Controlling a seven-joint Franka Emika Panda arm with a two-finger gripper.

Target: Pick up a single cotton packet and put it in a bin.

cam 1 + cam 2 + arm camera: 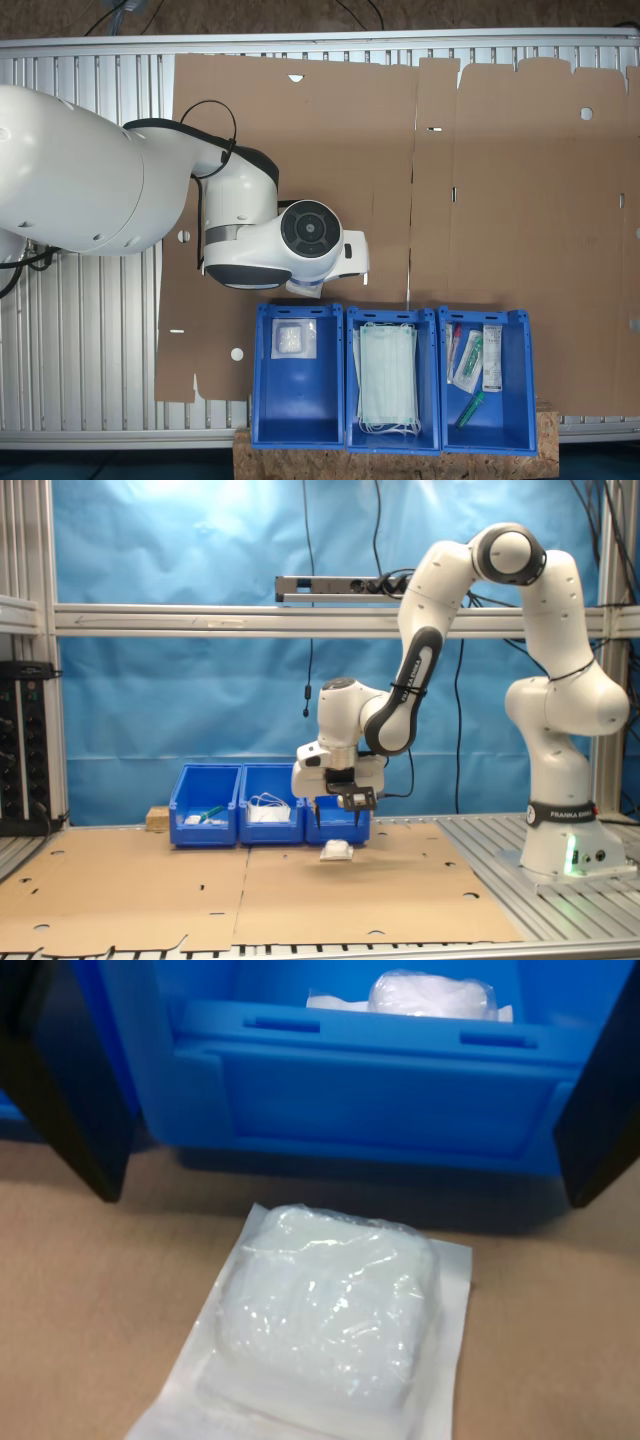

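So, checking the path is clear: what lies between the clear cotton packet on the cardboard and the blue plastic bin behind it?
Only bare cardboard, in the wrist view.

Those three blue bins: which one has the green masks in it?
The middle bin of the row holds the pale green masks. One end bin holds a small white cotton packet; the other end bin holds long narrow packets.

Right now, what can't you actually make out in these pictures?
- Cotton packet on the cardboard: the arm hides it in the first exterior view; an edge crops it in the wrist view.
- Gripper: the jaws stand apart, only the tips in frame in the wrist view.
- Long packets in the end bin: too small to tell apart.
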